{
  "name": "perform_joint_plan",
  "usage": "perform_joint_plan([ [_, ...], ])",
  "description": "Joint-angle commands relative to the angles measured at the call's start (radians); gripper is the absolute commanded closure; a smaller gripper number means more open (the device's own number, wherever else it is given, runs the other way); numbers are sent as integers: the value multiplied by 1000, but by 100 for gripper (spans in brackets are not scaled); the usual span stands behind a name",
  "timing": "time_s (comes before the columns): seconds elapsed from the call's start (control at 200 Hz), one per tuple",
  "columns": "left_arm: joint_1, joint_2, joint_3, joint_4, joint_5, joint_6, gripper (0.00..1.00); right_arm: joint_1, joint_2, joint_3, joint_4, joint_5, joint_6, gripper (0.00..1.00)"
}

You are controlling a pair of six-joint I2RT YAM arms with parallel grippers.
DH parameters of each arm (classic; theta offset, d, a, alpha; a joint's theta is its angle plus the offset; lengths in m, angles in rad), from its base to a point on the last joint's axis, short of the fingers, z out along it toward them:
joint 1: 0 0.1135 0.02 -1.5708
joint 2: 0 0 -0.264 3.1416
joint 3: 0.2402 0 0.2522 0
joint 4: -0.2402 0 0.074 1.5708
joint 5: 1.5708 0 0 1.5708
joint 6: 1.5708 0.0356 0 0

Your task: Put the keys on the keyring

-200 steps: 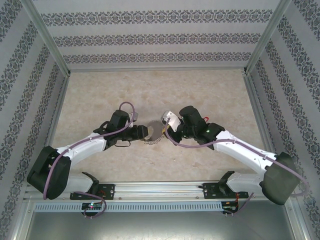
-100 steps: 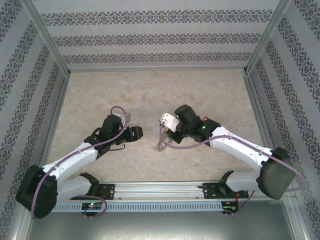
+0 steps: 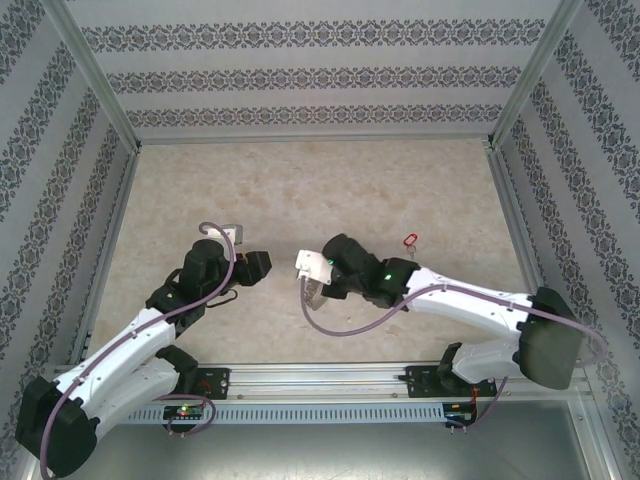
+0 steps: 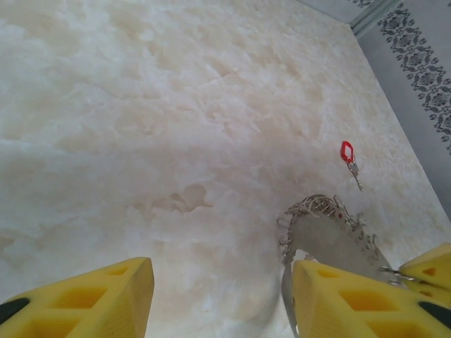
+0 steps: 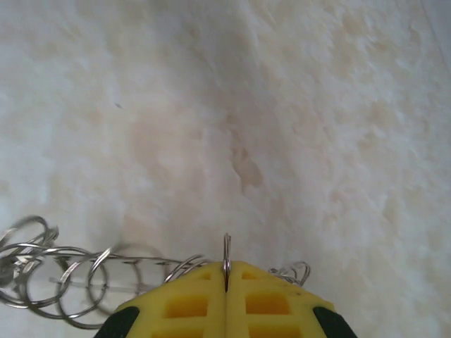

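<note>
The keyring (image 4: pixel 330 232) is a thin grey plate fringed with small silver rings (image 5: pixel 42 271). It hangs edge-on from my right gripper (image 5: pixel 226 271), which is shut on its rim. In the top view the right gripper (image 3: pixel 313 289) holds the keyring at the middle of the table. My left gripper (image 4: pixel 222 282) is open with nothing between its yellow fingers (image 4: pixel 106 299), and the plate hangs just beyond its right finger. In the top view the left gripper (image 3: pixel 262 266) sits a little left of the ring. A red-headed key (image 3: pixel 410 239) lies flat on the table to the right, and the same key (image 4: pixel 348 153) lies beyond the ring in the left wrist view.
The table (image 3: pixel 300 180) is pale marbled stone, fenced by patterned walls and metal posts (image 3: pixel 95 80). The right arm's cable (image 3: pixel 340 325) loops below its wrist. A metal rail (image 3: pixel 320 375) runs along the near edge.
The left gripper has pulled back left, away from the keyring. The right gripper has carried the keyring left and nearer. The red key now lies uncovered to the right.
</note>
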Motion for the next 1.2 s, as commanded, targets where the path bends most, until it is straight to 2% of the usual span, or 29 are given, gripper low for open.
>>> perform_joint_plan([
  [0.0,5,-20,5,15,78,121,48,-98,-92,-7,20,-422,113,100],
  [0.055,5,-22,14,25,118,167,49,-157,-107,-2,-4,-565,119,100],
  [0.225,6,-23,44,65,271,326,50,-264,-107,14,-92,-794,97,100],
  [0.42,6,-22,78,47,432,504,51,-294,-94,-9,-70,-817,83,100],
  [0.649,6,-4,105,-10,480,571,52,-258,-84,-10,-75,-639,43,100],
  [0.884,4,20,114,-23,591,730,58,-234,-90,-21,-102,-626,-100,100],
  [1.004,5,46,144,-67,598,798,59,-201,-99,-43,-101,-547,-201,100],
  [1.194,1,119,186,-87,620,818,60,-206,-89,-41,-70,-482,-181,100],
])
